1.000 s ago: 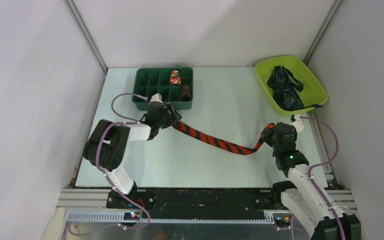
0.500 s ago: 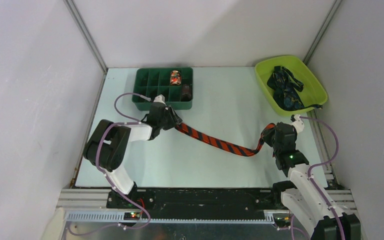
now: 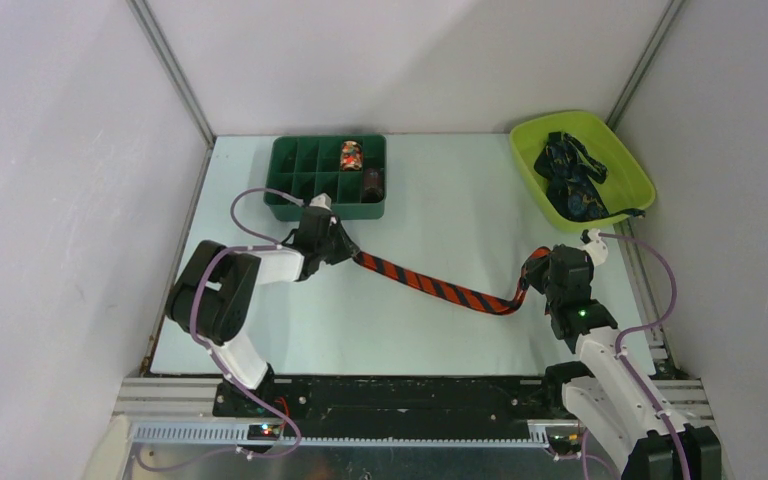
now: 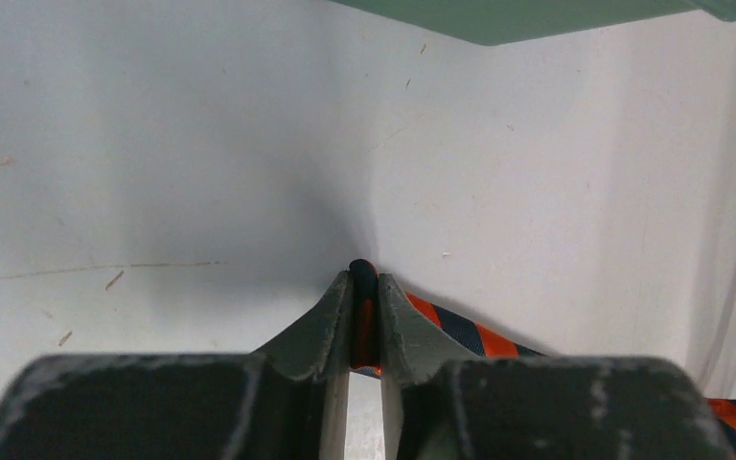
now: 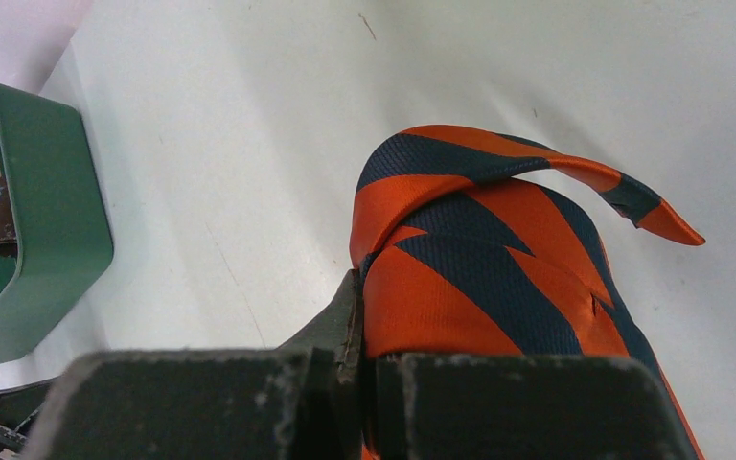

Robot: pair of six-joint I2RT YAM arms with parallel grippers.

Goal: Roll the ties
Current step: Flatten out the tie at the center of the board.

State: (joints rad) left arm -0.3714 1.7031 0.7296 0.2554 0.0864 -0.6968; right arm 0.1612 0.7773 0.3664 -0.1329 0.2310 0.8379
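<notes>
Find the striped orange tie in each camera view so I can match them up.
Top external: striped orange tie stretched across mid-table, from left claw to right claw.
Left wrist: bottom centre, its end pinched in the claw, strip trailing right.
Right wrist: centre-right, wide end bulging above the claw.
Shared landmark: green compartment tray, back-left in top view, left edge in right wrist view.

Table (image 3: 440,205): compartment tray (image 3: 277,178) back left; bin (image 3: 632,160) back right, tie heap (image 3: 568,180) inside; tie strip (image 3: 440,289) across the middle, running from left gripper (image 3: 348,250) to right gripper (image 3: 535,270).
</notes>
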